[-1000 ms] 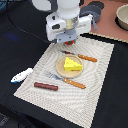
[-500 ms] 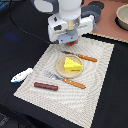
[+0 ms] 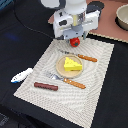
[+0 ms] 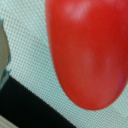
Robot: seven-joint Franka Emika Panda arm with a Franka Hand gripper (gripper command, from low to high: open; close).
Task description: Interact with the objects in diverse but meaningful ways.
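- The red tomato (image 3: 74, 42) sits right under the arm's white head, at the far edge of the woven placemat (image 3: 95, 87); in the wrist view it (image 4: 90, 50) fills most of the picture, above the mat's mesh.
- The gripper (image 3: 75, 39) is directly over the tomato (its fingers are spread, not pinching it).
- The yellow cheese wedge (image 3: 73, 64) lies on the round tan plate (image 3: 61, 68) at the middle of the mat.
- An orange-handled knife (image 3: 80, 56) lies just beyond the plate; an orange-handled fork (image 3: 67, 80) lies on its near side.
- The brown sausage (image 3: 46, 86) lies on the mat near the fork; the white-and-blue fish-like piece (image 3: 21, 75) lies off the mat on the dark table (image 3: 20, 45), toward the exterior view's left.
- The beige bowl (image 3: 122, 17) stands at the far corner on the exterior view's right, well apart from the rest.
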